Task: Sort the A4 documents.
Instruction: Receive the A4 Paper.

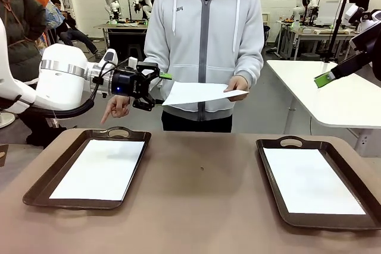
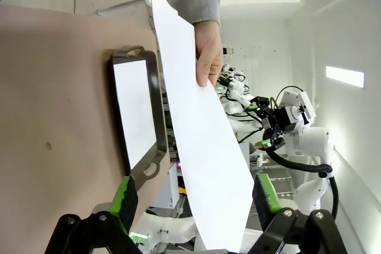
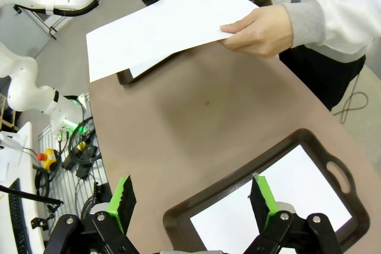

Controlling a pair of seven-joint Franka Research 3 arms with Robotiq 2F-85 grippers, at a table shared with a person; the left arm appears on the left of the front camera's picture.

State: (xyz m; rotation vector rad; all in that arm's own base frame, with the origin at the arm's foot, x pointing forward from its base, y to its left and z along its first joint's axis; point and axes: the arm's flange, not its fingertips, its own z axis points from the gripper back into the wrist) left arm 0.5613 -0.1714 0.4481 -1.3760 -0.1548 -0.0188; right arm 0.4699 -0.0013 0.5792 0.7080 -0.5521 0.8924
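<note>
I judge this to be the handover step: the person's hand (image 1: 239, 84) holds out a sheet (image 1: 199, 93) above the far side of the desk (image 1: 196, 200), at 12 o'clock from my camera. My left tool (image 1: 156, 89) is raised at the sheet's near corner with its jaws fully apart, and from its own wrist the paper runs up between the 2 green pads (image 2: 127, 197), not yet gripped. My right tool (image 3: 193, 200) hangs wide open with nothing in it, over the right tray (image 1: 315, 182).

Next I would close the left tool on that edge, gently, since thin paper buckles, and wait for the hand to release.

The left tray (image 1: 83, 168), at 9 o'clock, holds a white sheet; the right tray, at 3 o'clock, holds another.
</note>
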